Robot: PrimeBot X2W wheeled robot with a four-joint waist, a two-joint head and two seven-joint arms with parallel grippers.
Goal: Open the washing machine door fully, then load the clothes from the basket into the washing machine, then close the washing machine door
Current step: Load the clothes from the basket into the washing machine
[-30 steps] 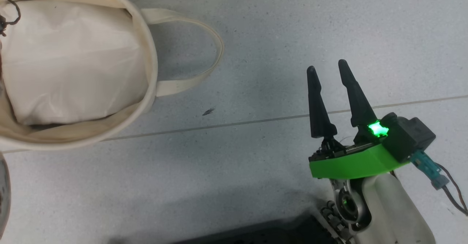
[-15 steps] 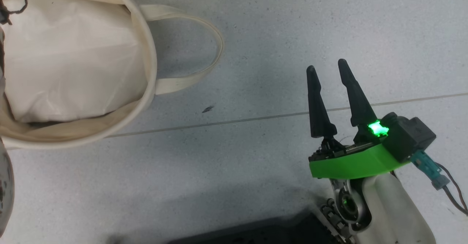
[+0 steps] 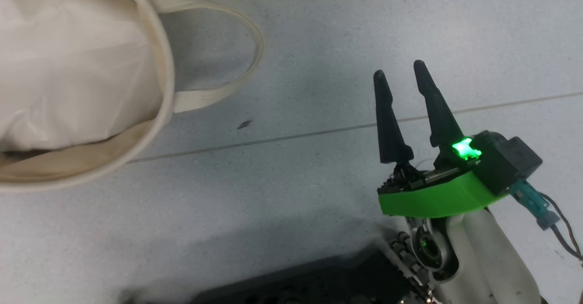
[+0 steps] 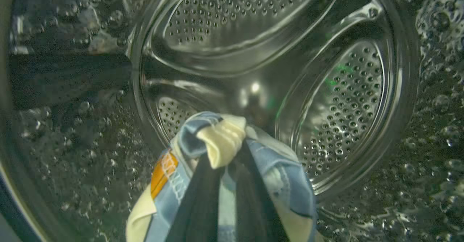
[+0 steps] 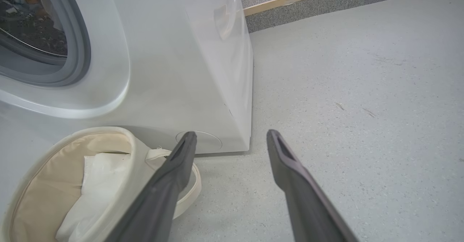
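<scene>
We hold the clothes (image 4: 279,169) pinched in our shut left gripper (image 4: 228,155), draped back over its fingers inside the drum (image 4: 340,100) of the washing machine (image 5: 174,53), with the drum's back wall straight ahead. Our right gripper (image 3: 398,69) stands wide above the floor (image 3: 319,35), well right of the basket (image 3: 166,80).

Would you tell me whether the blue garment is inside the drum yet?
Inside: the garment bunches around the left end effector, with perforated drum wall on every side.
</scene>
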